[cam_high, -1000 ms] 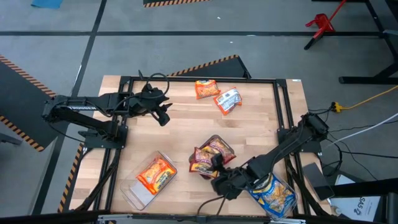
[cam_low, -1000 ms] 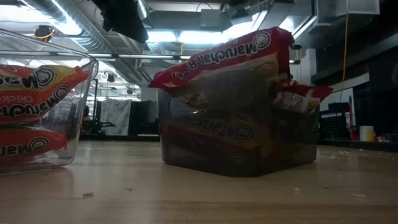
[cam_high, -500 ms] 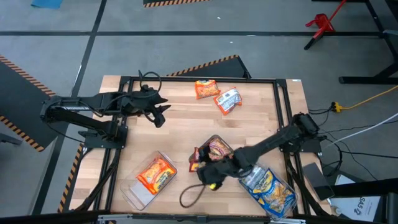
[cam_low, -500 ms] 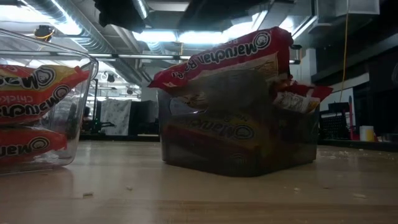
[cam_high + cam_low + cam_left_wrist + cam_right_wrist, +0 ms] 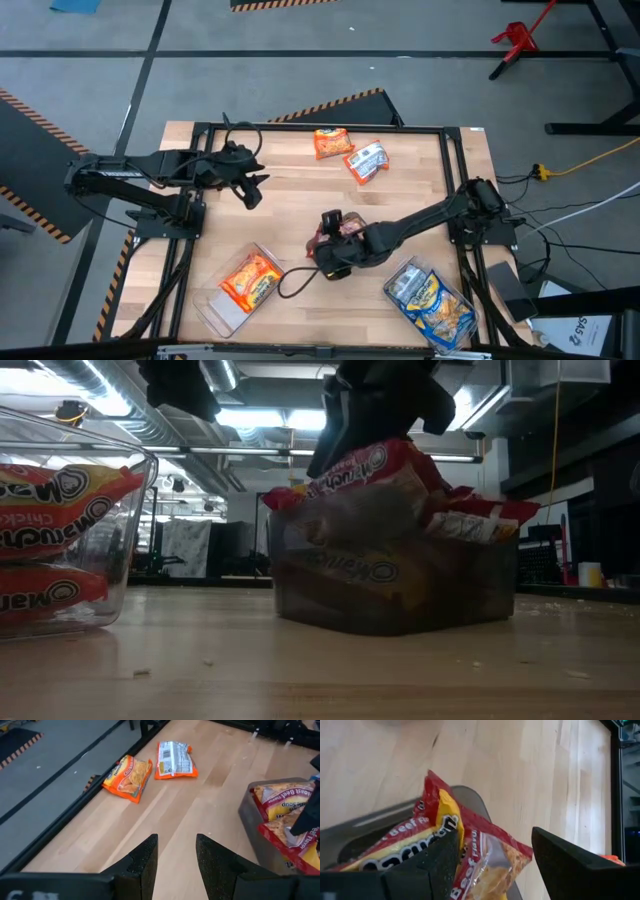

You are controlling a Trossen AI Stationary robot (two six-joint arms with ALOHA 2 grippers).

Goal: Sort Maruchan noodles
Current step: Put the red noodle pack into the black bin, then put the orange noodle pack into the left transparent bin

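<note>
A clear tray (image 5: 400, 595) holds dark red Maruchan packets (image 5: 350, 230). My right gripper (image 5: 328, 247) is over it, open, with the top red packet (image 5: 470, 850) between its fingers. A second tray (image 5: 215, 308) near the table's near edge holds orange packets (image 5: 250, 280). A third tray (image 5: 400, 280) holds blue-and-white packets (image 5: 435, 305). Two orange packets (image 5: 332, 143), one with its white back label up, lie flat near the far edge. My left gripper (image 5: 250, 190) hovers open over bare wood on the left. My right gripper comes down from above onto the top dark red packet (image 5: 365, 465) in the tray. Its open fingers stand on either side of the packet's raised end, and one finger (image 5: 432, 860) lies against it. The packet sits tilted on the other packets in the tray.
A black metal frame (image 5: 455, 180) borders the wooden table (image 5: 290, 215). Bare wood lies between the left gripper and the two loose packets. A cable loop (image 5: 295, 283) trails from the right arm between the orange and red trays.
My right gripper has swung from the near edge beside the blue tray, toward the left and far side, and now stands over the red tray. The top red packet has sunk lower and tipped, and the red tray has shifted slightly on the table.
</note>
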